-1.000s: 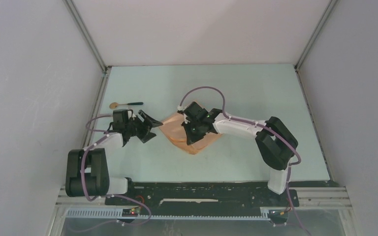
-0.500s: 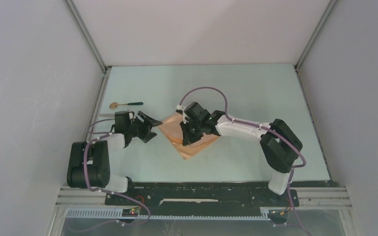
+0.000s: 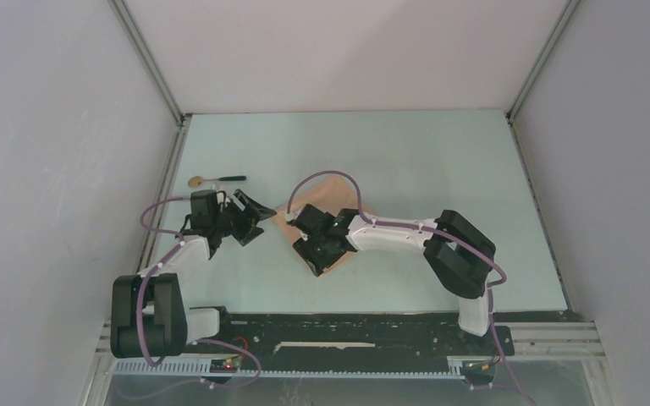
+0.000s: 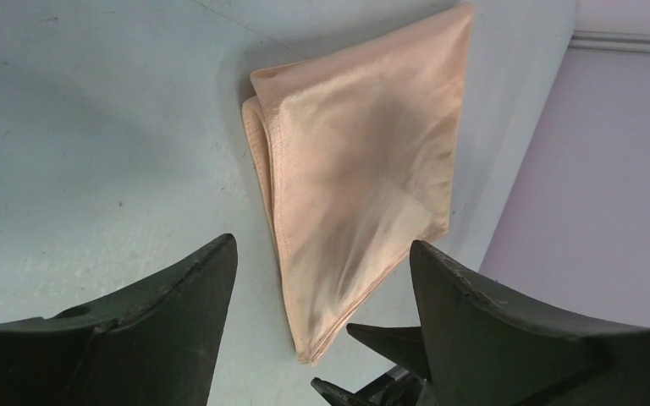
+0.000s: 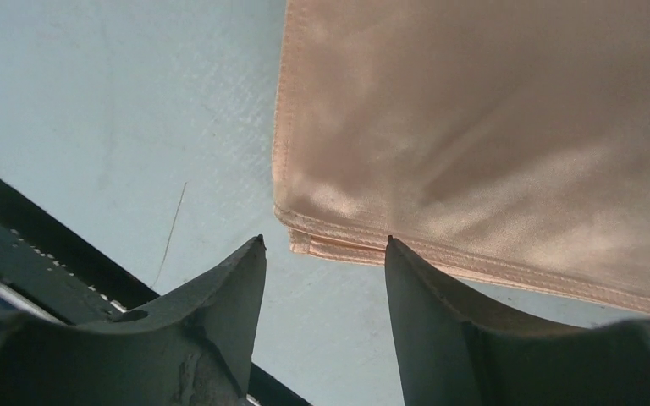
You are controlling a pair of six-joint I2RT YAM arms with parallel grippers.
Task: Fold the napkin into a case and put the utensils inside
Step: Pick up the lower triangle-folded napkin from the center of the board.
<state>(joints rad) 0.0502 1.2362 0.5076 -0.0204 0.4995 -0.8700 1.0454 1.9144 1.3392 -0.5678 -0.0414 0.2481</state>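
Peach napkin [image 4: 364, 169], folded into a layered oblong with a satin sheen, soft creases and a stitched hem; stacked edges show along one long side and at the corner nearest the right jaws. It lies flat on the pale blue-green surface [image 3: 440, 161], a little left of centre, between the two arms; in the top view the right arm [image 3: 389, 233] covers most of it. The left jaws stand wide apart and hold nothing; in the left wrist view the napkin appears ahead between them, untouched. The right jaws are parted and hold nothing, and the layered corner shows just beyond their tips. The spoon [image 3: 216, 179], with gold bowl and dark handle, lies on the bare surface well apart from the napkin, beyond the left arm [image 3: 190, 245]
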